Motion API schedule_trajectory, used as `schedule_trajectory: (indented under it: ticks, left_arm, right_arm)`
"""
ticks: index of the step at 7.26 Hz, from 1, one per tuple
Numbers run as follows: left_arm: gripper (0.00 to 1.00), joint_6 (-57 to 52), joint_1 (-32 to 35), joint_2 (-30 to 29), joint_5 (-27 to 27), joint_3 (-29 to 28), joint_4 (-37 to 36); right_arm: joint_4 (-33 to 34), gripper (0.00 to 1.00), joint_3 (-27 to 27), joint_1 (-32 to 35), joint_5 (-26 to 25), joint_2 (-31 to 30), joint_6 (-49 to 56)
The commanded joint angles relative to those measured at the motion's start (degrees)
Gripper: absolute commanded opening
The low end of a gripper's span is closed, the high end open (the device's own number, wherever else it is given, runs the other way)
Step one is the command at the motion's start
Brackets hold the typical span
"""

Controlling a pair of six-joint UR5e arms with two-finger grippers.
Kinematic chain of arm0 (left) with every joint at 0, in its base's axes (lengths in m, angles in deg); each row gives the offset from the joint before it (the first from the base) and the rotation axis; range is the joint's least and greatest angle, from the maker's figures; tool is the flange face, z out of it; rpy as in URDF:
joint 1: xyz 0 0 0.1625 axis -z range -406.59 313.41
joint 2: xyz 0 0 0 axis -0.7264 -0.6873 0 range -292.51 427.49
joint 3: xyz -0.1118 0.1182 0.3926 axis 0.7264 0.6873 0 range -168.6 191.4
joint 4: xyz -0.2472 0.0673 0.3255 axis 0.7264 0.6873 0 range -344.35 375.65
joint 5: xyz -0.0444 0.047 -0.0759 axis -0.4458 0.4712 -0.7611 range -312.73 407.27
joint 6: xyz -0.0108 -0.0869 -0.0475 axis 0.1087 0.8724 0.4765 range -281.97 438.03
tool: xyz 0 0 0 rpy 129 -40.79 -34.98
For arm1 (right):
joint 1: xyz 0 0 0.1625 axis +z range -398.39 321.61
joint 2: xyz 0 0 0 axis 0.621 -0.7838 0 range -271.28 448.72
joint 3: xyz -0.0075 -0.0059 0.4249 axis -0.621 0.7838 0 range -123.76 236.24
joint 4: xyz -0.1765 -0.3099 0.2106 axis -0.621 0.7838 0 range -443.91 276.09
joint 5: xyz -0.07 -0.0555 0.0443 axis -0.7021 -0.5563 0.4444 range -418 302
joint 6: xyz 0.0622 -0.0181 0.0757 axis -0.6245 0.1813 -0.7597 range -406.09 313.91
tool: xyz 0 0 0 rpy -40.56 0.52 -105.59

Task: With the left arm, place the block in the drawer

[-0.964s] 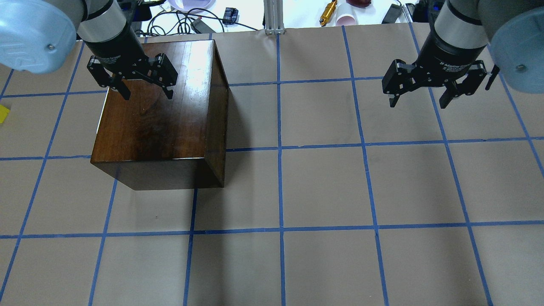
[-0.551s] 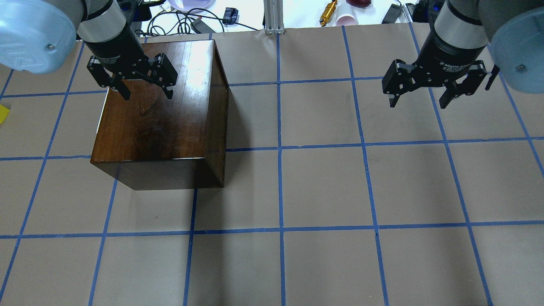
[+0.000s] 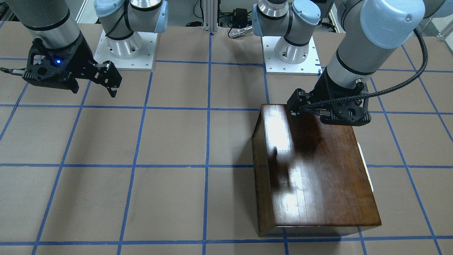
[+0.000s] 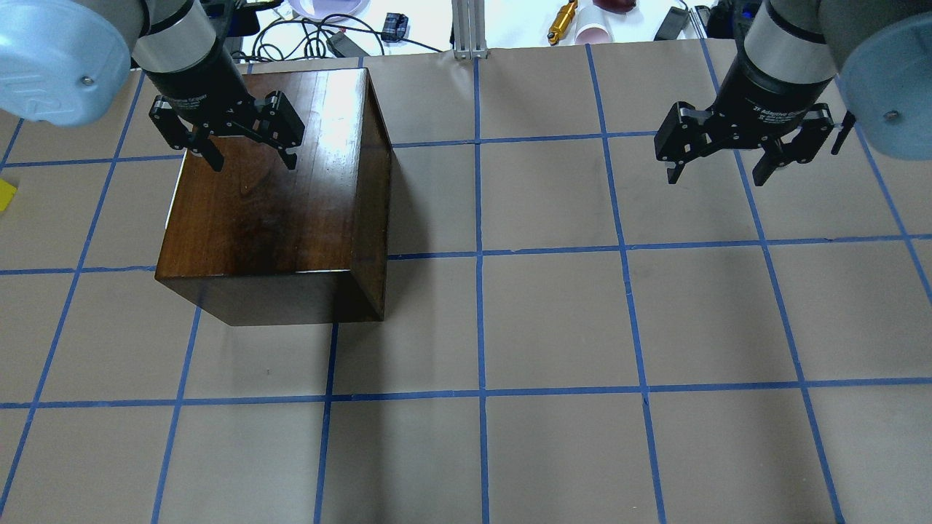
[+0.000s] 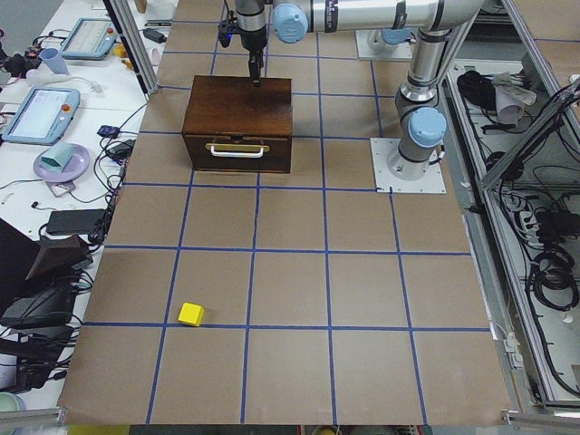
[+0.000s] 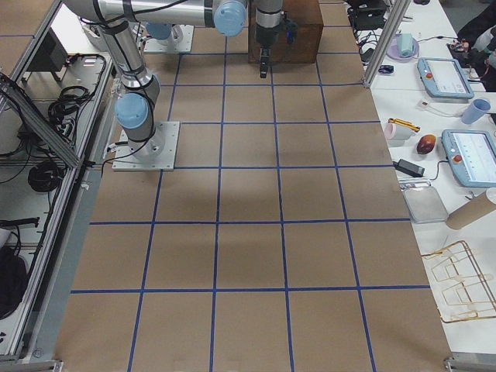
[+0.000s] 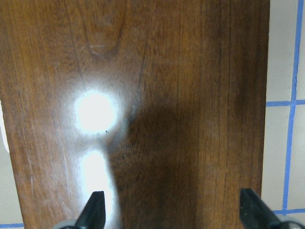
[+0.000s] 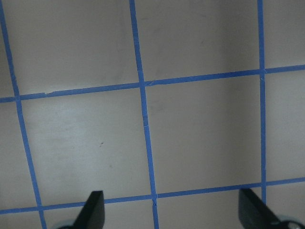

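Two grippers hang empty with jaws spread. The right gripper point(image 4: 717, 175) is parked well off to its own side, probably to leave the left arm room. The left gripper point(image 4: 253, 161) hovers above the box point(image 4: 269, 218), not touching it. The drawer point(image 5: 237, 154) is shut, its front facing the block point(image 5: 190, 314), which lies far down the table point(image 5: 362, 299). The stretch between them looks open, and the block has room on every side for the jaws to straddle it.

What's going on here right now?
The left gripper hovers open and empty over the glossy top of the wooden box. The yellow block lies on the table far from the box, not yet picked up. The drawer looks at most barely open. The right gripper hangs open over the table.
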Motion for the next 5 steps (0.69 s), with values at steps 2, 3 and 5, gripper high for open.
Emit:
schedule_trajectory:
  ticks: [2, 3, 5]
  left_arm:
    - [1.0, -0.13, -1.39, 0.0, -0.09, 0.0, 0.05]
    - [1.0, -0.13, -1.31, 0.0, -0.09, 0.09, 0.14]
    - [1.0, -0.39, -1.83, 0.0, -0.44, -0.09, 0.05]
  right_arm:
    - [0.0, 1.0, 0.01, 0.0, 0.0, 0.0, 0.0]
    - [0.0, 1.0, 0.01, 0.0, 0.0, 0.0, 0.0]
    - [0.0, 1.0, 0.01, 0.0, 0.0, 0.0, 0.0]
